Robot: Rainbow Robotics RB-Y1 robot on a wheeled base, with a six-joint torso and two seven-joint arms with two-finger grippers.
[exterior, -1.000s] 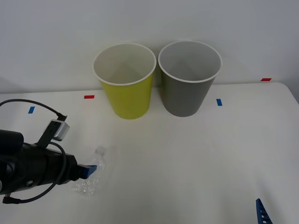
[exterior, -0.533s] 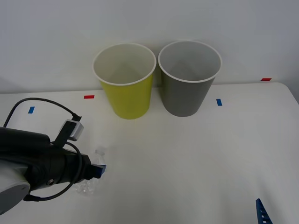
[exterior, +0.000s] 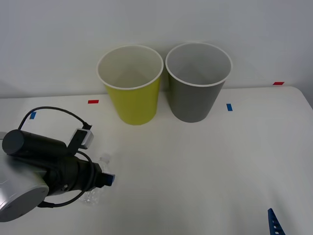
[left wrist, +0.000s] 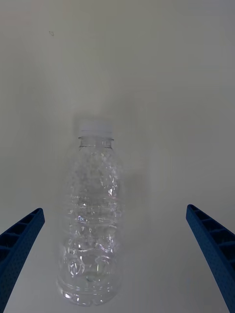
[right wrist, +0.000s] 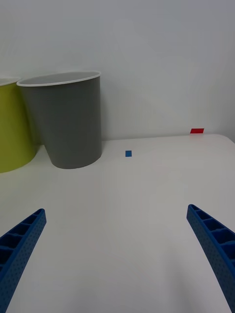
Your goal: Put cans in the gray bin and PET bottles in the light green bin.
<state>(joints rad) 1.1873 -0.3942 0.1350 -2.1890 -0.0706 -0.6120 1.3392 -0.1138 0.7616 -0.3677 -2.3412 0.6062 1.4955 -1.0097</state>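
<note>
White table under my left gripper, wide open, empty — bottle between fingers looks light, crushable; I'd grip mid-body.

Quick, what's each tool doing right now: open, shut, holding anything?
Left tool: open, empty, over the plastic bottle lying on the table.
Right tool: open, empty, over the table facing the gray bin.

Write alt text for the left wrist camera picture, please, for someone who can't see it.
A small clear crinkled PET bottle with a white cap lies on a white table, seen from above. The two blue ribbed fingers of the left gripper are spread wide open at either side of it, not touching it.
</note>
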